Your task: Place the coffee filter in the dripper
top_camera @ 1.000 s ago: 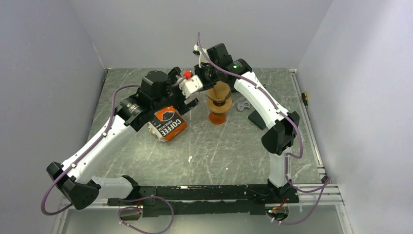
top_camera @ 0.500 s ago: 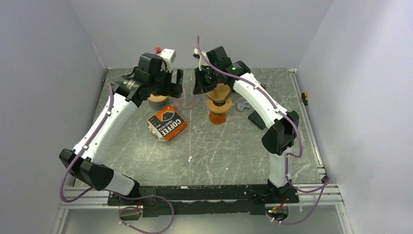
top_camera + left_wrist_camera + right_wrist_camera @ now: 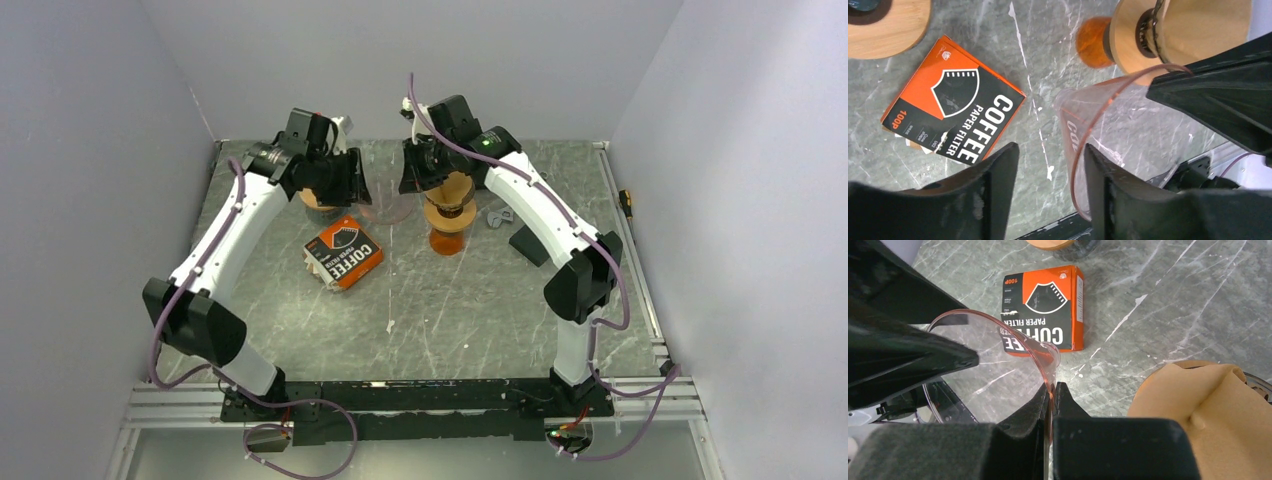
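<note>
The clear pink-tinted dripper (image 3: 390,207) hangs between my two grippers at the back of the table. My right gripper (image 3: 1052,387) is shut on the dripper's rim (image 3: 1045,357). My left gripper (image 3: 1050,150) is open, and the dripper's rim (image 3: 1075,150) runs between its fingers, close to the right finger (image 3: 1098,170). The brown paper coffee filter (image 3: 1208,395) sits in the top of a wood-collared amber carafe (image 3: 447,232) just right of the dripper. The filter also shows in the left wrist view (image 3: 1198,25). In the top view the left gripper (image 3: 350,185) and right gripper (image 3: 413,180) face each other.
An orange and black coffee paper filter box (image 3: 343,252) lies left of the carafe, also in the left wrist view (image 3: 955,107). A round wooden piece (image 3: 318,201) sits behind it under the left arm. A small grey object (image 3: 497,215) and a black block (image 3: 528,243) lie under the right arm.
My left arm swung away from the box, rose to the back left, then came down with its open fingers around the dripper's rim. The right gripper barely moved.
</note>
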`<state>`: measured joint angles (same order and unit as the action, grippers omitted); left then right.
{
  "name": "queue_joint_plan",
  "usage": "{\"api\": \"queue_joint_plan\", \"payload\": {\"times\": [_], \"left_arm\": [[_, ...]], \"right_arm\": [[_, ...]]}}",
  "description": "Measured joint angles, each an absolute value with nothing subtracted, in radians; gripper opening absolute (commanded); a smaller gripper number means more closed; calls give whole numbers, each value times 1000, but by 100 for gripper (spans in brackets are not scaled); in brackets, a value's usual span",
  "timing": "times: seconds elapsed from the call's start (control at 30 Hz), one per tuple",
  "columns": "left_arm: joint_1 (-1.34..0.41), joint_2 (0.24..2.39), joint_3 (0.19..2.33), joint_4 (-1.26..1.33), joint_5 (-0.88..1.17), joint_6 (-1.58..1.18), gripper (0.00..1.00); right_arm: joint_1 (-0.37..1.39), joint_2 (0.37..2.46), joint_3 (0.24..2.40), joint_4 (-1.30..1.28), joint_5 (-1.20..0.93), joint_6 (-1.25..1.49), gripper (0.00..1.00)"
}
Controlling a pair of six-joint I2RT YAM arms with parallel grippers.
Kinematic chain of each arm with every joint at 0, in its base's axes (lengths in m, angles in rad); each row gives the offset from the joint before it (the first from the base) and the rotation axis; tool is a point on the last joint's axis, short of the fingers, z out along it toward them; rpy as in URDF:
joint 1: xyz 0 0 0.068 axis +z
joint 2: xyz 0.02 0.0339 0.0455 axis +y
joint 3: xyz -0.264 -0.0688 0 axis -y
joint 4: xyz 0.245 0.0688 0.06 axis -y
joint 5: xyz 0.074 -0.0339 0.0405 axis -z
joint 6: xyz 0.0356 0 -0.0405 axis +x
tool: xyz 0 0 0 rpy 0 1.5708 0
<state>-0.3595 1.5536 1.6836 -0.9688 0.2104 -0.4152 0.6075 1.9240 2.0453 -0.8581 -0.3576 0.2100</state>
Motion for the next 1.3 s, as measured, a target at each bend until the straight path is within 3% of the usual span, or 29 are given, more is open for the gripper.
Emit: {"api": "queue_joint_plan", "payload": {"times": [0.1, 0.23, 0.3, 0.53, 0.67, 0.93, 1.3], "left_arm": [[-359, 1591, 1684, -976, 235, -416, 36], [-361, 1621, 1692, -979, 269, -417, 11], [-366, 1628, 1702, -984, 276, -415, 1], [-361, 1649, 1720, -1015, 263, -401, 0], [-350, 1655, 1731, -1023, 264, -388, 0], [-233, 1658, 1745, -999, 344, -404, 0], [-29, 1754, 1797, -974, 387, -453, 0]], "right_arm": [[607, 1922, 2045, -858, -358, 210, 0], [609, 1922, 2033, -859, -345, 210, 0], [611, 1922, 2030, -857, -346, 214, 6], [609, 1917, 2030, -831, -361, 233, 62], [604, 1901, 2019, -801, -373, 243, 83], [556, 1786, 1905, -706, -406, 282, 99], [385, 1620, 1644, -496, -563, 413, 100]]}}
